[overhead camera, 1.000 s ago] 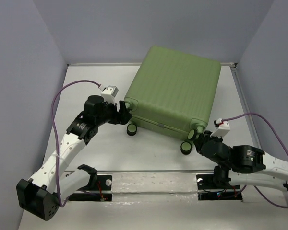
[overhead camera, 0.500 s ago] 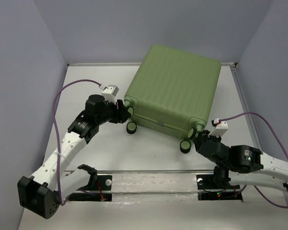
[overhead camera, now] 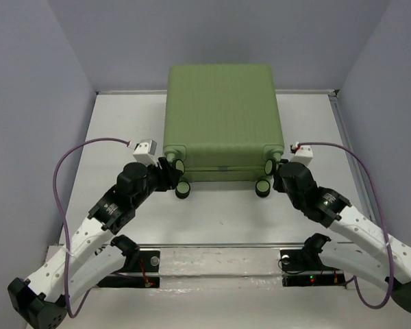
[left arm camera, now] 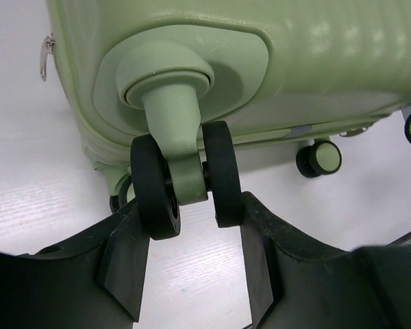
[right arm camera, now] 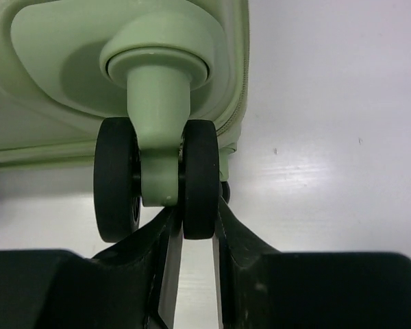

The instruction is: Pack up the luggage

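The closed, ribbed light-green hard-shell suitcase [overhead camera: 222, 116] lies flat on the white bench [overhead camera: 123, 130], apparently being steadied or squared. The left gripper [left arm camera: 192, 226] brackets a black twin caster [left arm camera: 185, 175] just ahead, fingers spread wide. The right gripper [right arm camera: 192, 236], nearly closed, grips a wheel of another caster [right arm camera: 157, 175]; both clamp.

Light-green ribbed suitcase [overhead camera: 222, 116] with black-and-green caster wheels [left arm camera: 185, 178]; black fingers [left arm camera: 123, 264]; white surface [overhead camera: 219, 216]; purple cables [overhead camera: 72, 161].

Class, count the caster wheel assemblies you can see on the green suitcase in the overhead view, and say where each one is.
4, all along the luggage's near edge: two upper ones at the left and right corners by each pincer, two lower ones on the table at left and right.
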Controlling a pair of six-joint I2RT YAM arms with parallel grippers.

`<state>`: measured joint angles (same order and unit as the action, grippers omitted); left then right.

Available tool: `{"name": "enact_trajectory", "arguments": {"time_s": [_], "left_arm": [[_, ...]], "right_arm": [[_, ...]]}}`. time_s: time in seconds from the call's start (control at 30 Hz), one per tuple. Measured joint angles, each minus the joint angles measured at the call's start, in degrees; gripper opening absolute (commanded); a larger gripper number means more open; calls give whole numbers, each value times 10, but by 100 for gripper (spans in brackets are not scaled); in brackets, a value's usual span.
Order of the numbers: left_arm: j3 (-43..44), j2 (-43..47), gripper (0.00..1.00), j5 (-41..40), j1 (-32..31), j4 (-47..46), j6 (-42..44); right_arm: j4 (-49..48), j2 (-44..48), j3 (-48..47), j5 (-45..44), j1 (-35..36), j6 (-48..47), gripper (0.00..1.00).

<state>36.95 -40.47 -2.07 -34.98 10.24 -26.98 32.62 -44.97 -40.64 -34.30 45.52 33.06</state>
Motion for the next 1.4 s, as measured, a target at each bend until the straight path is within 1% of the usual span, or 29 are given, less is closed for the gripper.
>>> {"name": "enact_trajectory", "arguments": {"time_s": [0.1,0.17,0.33,0.37,0.4,0.43,0.47,0.5,0.53,0.6,0.63,0.67,0.73,0.77,0.8,0.83,0.9,0.97,1.03,1.13,1.23,1.4], "left_arm": [[-5,30,6,-26,-15,28,-26],[-10,40,6,-32,-24,29,-40],[-23,22,6,-29,-36,-11,-76],[-24,16,6,-28,-38,-19,-81],[-24,5,6,-25,-41,-32,-91],[-24,-3,6,-23,-43,-42,-98],[-24,-10,6,-18,-44,-50,-106],[-24,-15,6,-16,-44,-54,-111],[-24,-21,6,-17,-45,-62,-117],[-24,-23,6,-16,-47,-67,-126],[-24,-25,6,-10,-48,-73,-130],[-23,-28,6,1,-56,-83,-137],[-21,-42,6,18,-70,-96,-150],[-18,-46,6,23,-74,-100,-154],[-16,-48,6,26,-76,-100,-156],[-15,-49,6,27,-77,-100,-157],[-15,-49,6,28,-77,-100,-158],[-14,-49,6,28,-77,-99,-158],[-14,-49,6,29,-77,-99,-158],[-14,-48,6,29,-77,-98,-158],[-14,-43,6,27,-77,-94,-158],[-13,-19,6,10,-77,-69,-149]], "right_arm": [[-67,-36,-1,55,-48,-54,7],[-93,-59,-9,99,-87,-85,7],[-103,-111,-52,205,-179,-155,8],[-104,-119,-59,219,-192,-163,12],[-106,-126,-64,231,-205,-172,23],[-113,-132,-67,242,-219,-184,50],[-116,-131,-67,245,-225,-188,62],[-122,-125,-64,253,-231,-190,73],[-129,-116,-56,238,-231,-196,83],[-138,-70,-24,238,-240,-187,83],[-157,-29,9,269,-235,-176,82],[-168,5,29,289,-223,-171,77],[-215,77,77,327,-200,-154,72],[-234,91,103,340,-197,-145,62],[-252,128,126,348,-196,-131,55],[-271,137,145,350,-196,-120,49],[-302,130,175,351,-196,-106,47],[-328,96,200,342,-196,-92,44],[-350,55,202,324,-196,-90,43],[-388,14,202,298,-198,-89,44],[-454,-19,202,280,-210,-91,45],[-556,-61,227,288,-253,-92,46]]}}
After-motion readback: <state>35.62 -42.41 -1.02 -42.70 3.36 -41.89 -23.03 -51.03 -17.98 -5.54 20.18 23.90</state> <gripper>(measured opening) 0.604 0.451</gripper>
